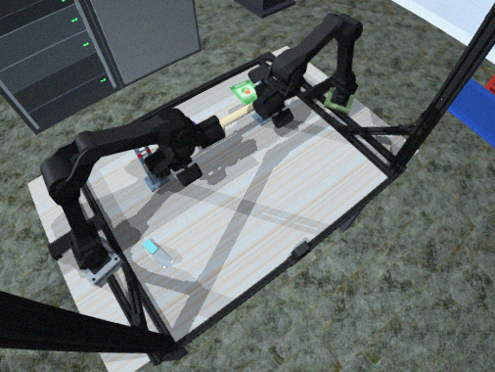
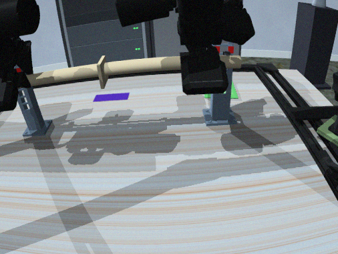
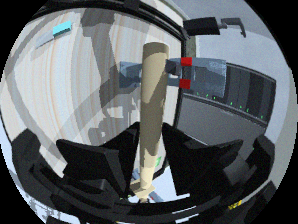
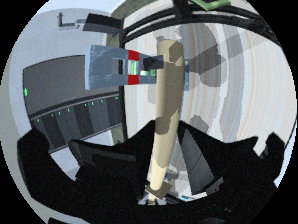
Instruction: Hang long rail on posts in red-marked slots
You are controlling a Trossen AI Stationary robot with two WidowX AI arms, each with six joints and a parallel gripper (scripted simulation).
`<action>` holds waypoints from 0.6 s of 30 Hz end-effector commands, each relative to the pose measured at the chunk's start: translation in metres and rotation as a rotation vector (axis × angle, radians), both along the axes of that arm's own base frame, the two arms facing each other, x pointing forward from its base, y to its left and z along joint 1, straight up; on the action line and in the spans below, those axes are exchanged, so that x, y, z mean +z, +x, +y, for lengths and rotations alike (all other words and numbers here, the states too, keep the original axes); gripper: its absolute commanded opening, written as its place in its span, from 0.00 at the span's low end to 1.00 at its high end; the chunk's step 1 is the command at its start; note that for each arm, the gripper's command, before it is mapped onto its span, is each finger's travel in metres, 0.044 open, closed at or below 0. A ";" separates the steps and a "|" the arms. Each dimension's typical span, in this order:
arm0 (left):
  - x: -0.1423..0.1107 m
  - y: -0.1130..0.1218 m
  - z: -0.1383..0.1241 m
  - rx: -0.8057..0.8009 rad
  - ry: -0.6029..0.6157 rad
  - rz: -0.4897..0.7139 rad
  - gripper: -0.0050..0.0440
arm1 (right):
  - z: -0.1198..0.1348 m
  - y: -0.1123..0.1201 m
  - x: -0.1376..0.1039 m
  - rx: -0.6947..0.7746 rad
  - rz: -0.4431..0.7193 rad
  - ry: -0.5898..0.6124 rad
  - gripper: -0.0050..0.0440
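Left tool [image 1: 172, 168] [image 2: 8, 90] [image 3: 151, 131]: 10 o'clock in the top view, slightly open, closed around the rail.
Right tool [image 1: 274, 110] [image 2: 204, 71] [image 4: 167, 126]: at 1 o'clock there, gripping the rail by its other end, parted by its thickness.
Rail [image 1: 236, 117] [image 2: 133, 65] [image 3: 154, 95] [image 4: 169, 95]: aloft between both tools, clear of the surface, beside the posts; near level, by the look of it.
Hooks [image 3: 172, 66] [image 4: 154, 62]: dark, facing the posts; whether either is seated, cannot tell.
Left post [image 2: 31, 110] [image 3: 210, 75]: red mark [image 3: 186, 61] at 3 o'clock from the rail's end in the wrist view; match height before pushing in.
Right post [image 2: 220, 105] [image 4: 100, 67]: red mark [image 4: 133, 55] at 9 o'clock; advance both ends together, lest one jam. Lower gently, release only once both hooks bear.
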State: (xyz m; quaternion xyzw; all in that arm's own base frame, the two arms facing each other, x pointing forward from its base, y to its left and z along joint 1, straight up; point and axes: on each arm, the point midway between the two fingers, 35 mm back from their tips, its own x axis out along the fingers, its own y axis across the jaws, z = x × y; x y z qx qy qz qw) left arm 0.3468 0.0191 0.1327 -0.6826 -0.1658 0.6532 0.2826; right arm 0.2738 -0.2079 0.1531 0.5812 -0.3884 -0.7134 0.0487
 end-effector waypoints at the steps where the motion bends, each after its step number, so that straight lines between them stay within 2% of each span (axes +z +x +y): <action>1: 0.008 -0.001 0.002 -0.005 0.008 -0.003 0.10 | 0.001 0.002 0.009 0.011 -0.010 -0.004 0.10; 18: 0.010 -0.001 0.003 -0.005 0.008 -0.003 0.10 | 0.001 0.002 0.011 0.011 -0.010 -0.004 0.10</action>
